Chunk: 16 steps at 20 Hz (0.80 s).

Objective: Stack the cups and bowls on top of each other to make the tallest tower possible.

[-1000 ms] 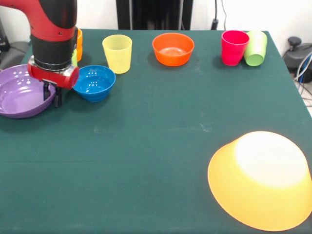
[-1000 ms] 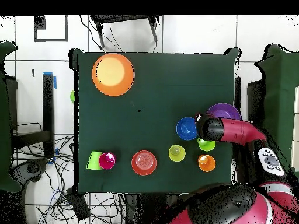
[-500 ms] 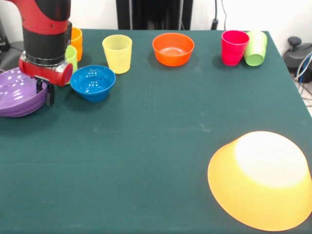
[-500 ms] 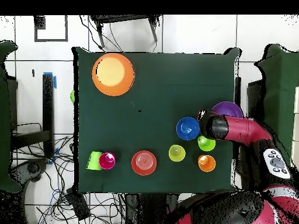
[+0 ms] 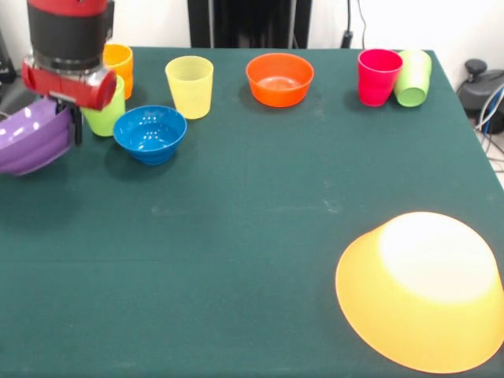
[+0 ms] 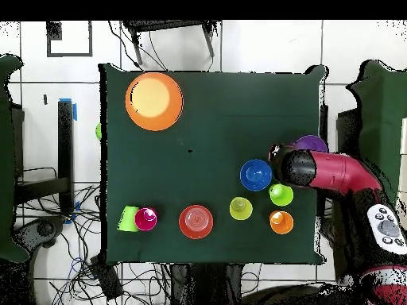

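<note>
Purple bowl (image 5: 31, 138) now raised, in claw (image 5: 69, 122)

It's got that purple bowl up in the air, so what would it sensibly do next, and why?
Probably carry the purple bowl, tilted in the gripper, across to the upside-down orange-yellow bowl. That is the widest piece on the table, so it looks the best base for a tower.
</note>
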Motion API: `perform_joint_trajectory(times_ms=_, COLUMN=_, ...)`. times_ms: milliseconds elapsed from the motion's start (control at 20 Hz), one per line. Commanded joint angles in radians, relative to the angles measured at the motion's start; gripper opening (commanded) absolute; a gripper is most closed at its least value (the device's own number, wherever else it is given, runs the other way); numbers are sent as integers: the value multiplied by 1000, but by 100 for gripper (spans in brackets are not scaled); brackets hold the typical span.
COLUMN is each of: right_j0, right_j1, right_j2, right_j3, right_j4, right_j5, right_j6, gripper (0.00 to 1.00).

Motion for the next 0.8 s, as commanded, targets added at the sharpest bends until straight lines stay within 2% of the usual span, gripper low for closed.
perform_joint_trajectory(times_ms=50, right_j0=-32, right_j1=-170, right_j2=226, right_j3=88, right_j4=5, right_j5=251, right_j6=-475, gripper=0)
perform_joint_trajectory(times_ms=250, right_j0=-28, right_j1=-212, right_j2=291, right_j3=123, right_j4=23, right_j5=286, right_j6=-459, gripper=0)
perform_joint_trajectory(times_ms=450, right_j0=5, right_j1=-216, right_j2=325, right_j3=183, right_j4=41, right_j5=223, right_j6=-332, gripper=0)
perform_joint_trajectory(times_ms=650, right_j0=49, right_j1=-224, right_j2=338, right_j3=204, right_j4=41, right_j5=191, right_j6=-257, gripper=0)
perform_joint_trajectory(times_ms=800, right_j0=97, right_j1=-240, right_j2=321, right_j3=224, right_j4=40, right_j5=171, right_j6=-176, gripper=0)
